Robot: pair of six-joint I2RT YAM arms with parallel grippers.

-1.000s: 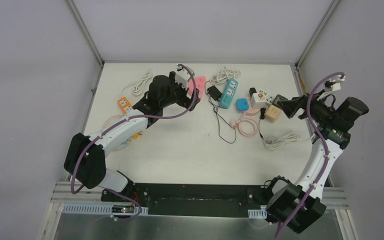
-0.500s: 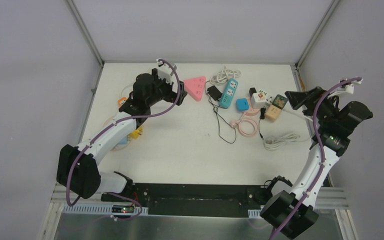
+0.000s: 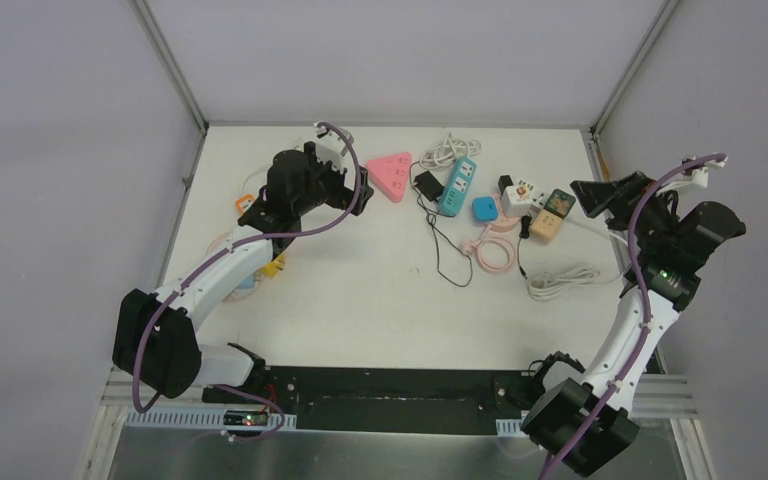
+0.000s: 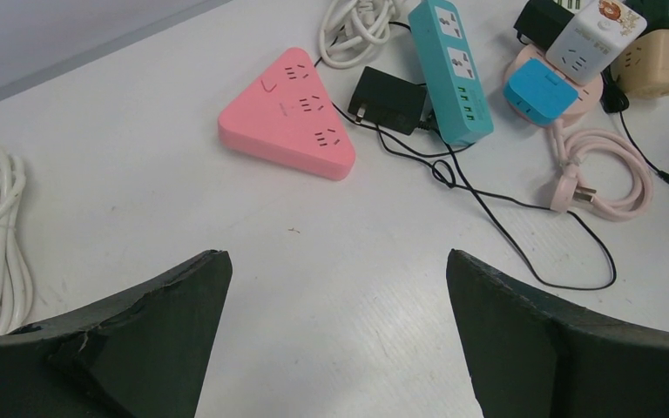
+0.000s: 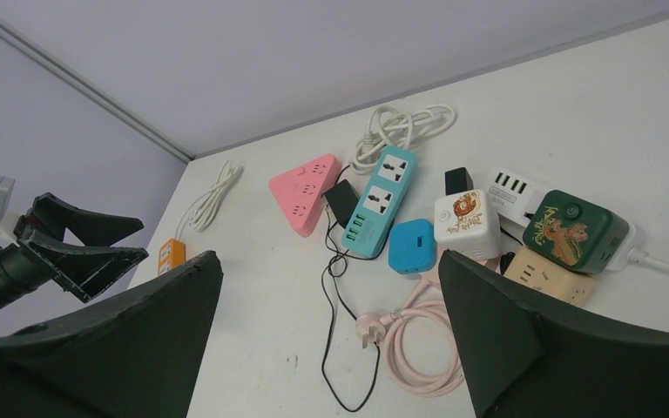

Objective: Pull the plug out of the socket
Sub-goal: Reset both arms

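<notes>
A black plug adapter lies on the table between the pink triangular socket and the teal power strip. In the left wrist view the adapter has its prongs bare, apart from the pink socket. Its thin black cable loops toward the front. My left gripper is open and empty, left of the pink socket, and its jaws stand wide apart over bare table. My right gripper is open and empty, raised at the right, looking over the sockets.
A blue cube, a white cube, a green cube and a beige cube cluster at the right. A coiled pink cable and a white cable lie nearer. An orange socket and a white cord lie at the left.
The left gripper drew back to the left, off the pink socket, which now shows whole. The right gripper turned a little but hardly moved from its place. Both have held still for the last half second.
</notes>
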